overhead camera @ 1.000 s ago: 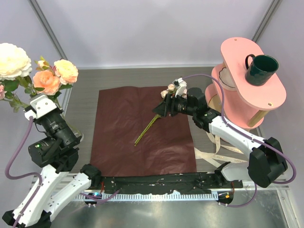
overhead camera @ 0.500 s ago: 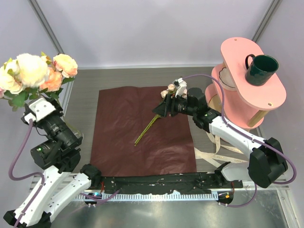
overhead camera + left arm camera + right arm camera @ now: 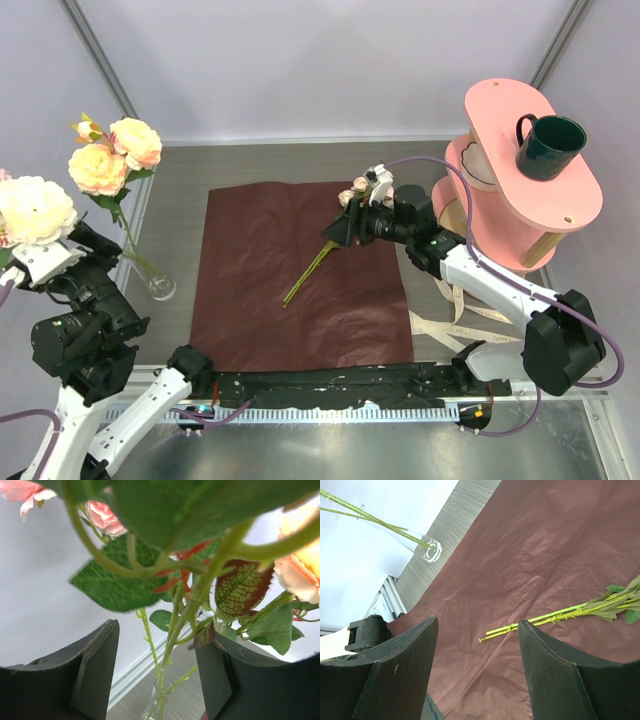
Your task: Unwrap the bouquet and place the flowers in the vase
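– On the table's left side, where is the vase (image 3: 158, 287) standing?
– Just beside the paper (image 3: 300, 300), on bare table (image 3: 180, 190). 2 peach roses (image 3: 112, 160) are leaning out of it on long stems.
– What is the left gripper (image 3: 156, 632) doing?
– Its fingers are standing wide apart, gripping nothing. Stems and leaves are passing between them above the vase. A cream rose (image 3: 35, 210) is hiding it from above.
– And the right gripper (image 3: 477, 621)?
– It is gaping wide too, empty, hovering over the paper's far right part.
– Are any flowers lying outside the vase?
– 1 bunch (image 3: 355, 190) is lying on the flat paper near that gripper, stems pointing near-left. Ribbon (image 3: 440, 325) is lying right of the paper.
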Available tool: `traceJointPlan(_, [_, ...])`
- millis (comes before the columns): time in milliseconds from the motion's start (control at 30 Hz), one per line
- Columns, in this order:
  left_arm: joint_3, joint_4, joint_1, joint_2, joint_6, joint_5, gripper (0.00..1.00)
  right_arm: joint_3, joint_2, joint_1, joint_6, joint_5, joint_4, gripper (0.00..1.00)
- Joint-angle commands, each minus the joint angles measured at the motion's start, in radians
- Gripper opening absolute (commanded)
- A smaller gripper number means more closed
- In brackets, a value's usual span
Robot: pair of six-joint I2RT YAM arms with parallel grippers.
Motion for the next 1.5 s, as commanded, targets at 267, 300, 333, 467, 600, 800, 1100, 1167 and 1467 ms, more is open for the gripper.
traceJointPlan(267, [0.32, -0.608, 0.003, 0.111, -0.358, -0.097, 0.75, -0.007, 0.006, 0.0, 0.026, -0.023, 0.051, 0.7])
traceJointPlan(300, [0.343, -0.729, 0.003, 0.134, -0.442, -0.099, 0.76, -0.004, 0.006, 0.002, 0.026, -0.024, 0.045, 0.7])
traceJointPlan(333, [0.365, -0.789, 0.003, 0.144, -0.483, -0.09, 0.77, -0.003, 0.004, 0.002, 0.025, -0.023, 0.039, 0.7])
traceJointPlan(467, [0.455, -1.021, 0.003, 0.195, -0.65, -0.052, 0.78, 0.0, 0.0, 0.002, 0.025, -0.023, 0.027, 0.7])
traceJointPlan(600, [0.523, -1.153, 0.003, 0.261, -0.693, -0.015, 0.8, 0.002, 0.0, 0.002, 0.031, -0.026, 0.025, 0.7])
traceJointPlan(800, [0.6, -1.296, 0.003, 0.306, -0.808, 0.039, 0.81, 0.0, -0.009, 0.003, 0.031, -0.026, 0.014, 0.7])
traceJointPlan(1100, [0.735, -1.442, 0.001, 0.191, -1.003, 0.541, 0.81, 0.003, 0.029, 0.003, 0.072, 0.041, -0.015, 0.69])
traceJointPlan(1167, [0.727, -1.416, 0.001, 0.171, -0.983, 0.66, 0.81, 0.014, 0.07, 0.003, 0.12, 0.072, -0.021, 0.68])
traceJointPlan(1467, [0.721, -1.178, -0.002, 0.164, -0.942, 1.247, 0.79, 0.057, 0.228, 0.002, 0.325, 0.411, -0.096, 0.54])
